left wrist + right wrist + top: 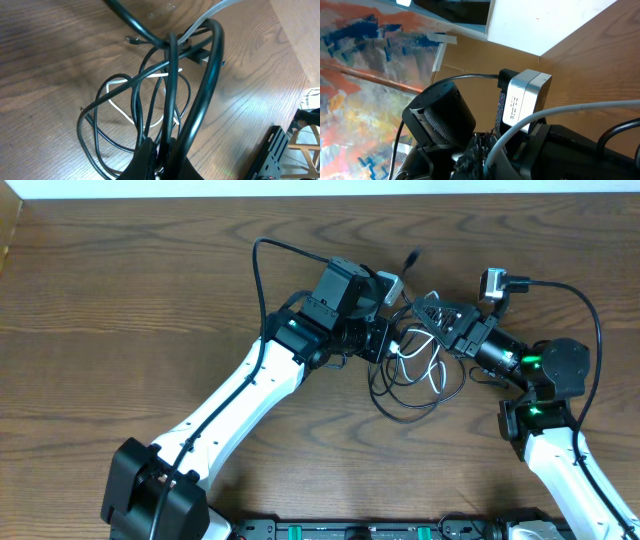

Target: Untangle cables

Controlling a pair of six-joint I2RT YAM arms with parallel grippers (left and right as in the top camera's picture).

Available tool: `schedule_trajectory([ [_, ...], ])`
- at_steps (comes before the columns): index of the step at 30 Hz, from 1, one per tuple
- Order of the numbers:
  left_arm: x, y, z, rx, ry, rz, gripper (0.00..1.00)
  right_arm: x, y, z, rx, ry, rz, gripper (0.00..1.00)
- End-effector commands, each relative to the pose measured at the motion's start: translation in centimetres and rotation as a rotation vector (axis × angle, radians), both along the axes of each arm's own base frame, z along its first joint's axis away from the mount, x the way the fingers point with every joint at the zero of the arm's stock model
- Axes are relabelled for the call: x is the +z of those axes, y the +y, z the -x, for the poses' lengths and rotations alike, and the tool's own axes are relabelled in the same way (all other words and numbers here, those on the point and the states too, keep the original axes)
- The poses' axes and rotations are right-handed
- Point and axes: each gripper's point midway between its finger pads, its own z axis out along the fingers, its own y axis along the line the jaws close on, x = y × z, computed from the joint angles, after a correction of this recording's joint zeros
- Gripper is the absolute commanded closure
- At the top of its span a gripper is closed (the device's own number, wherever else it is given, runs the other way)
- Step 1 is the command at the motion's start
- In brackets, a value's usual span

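Note:
The cables (412,385) lie as a tangle of thin black loops with one white cord between my two grippers. My left gripper (388,340) is shut on two black cords (170,90), which rise in slack loops from its jaws (162,150) in the left wrist view. Below them on the wood lie more black loops (90,125) and the white cord (116,79). A small plug end (131,40) rests farther off. My right gripper (432,313) is raised and shut, with the pale cord (535,117) running down into its fingers (492,150).
The left arm's wrist camera (525,100) sits very close in front of the right gripper. The table's edge (295,45) runs along the right of the left wrist view. A black rail (350,530) lines the table's front edge. Thick robot cables (590,310) arc over the arms.

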Motion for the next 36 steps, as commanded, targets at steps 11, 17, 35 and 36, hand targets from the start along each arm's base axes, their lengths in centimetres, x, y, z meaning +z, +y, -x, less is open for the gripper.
schedule_trajectory([
  [11, 1.8, 1.5, -0.3, 0.037, -0.036, -0.017, 0.92, -1.9, -0.9, -0.7, -0.07, -0.208, 0.22, 0.97],
  [17, 4.3, 4.0, 0.7, 0.046, -0.076, -0.026, 0.92, -6.4, -3.4, -2.3, -0.157, -0.096, 0.351, 0.13],
  [35, 10.3, 5.7, 3.1, 0.025, -0.236, 0.035, 0.92, -10.5, -5.2, -2.9, -0.229, 0.037, 0.459, 0.01],
  [36, 10.2, 5.8, 3.0, 0.03, -0.238, 0.03, 0.93, -10.4, -5.1, -2.8, -0.22, 0.022, 0.464, 0.01],
])
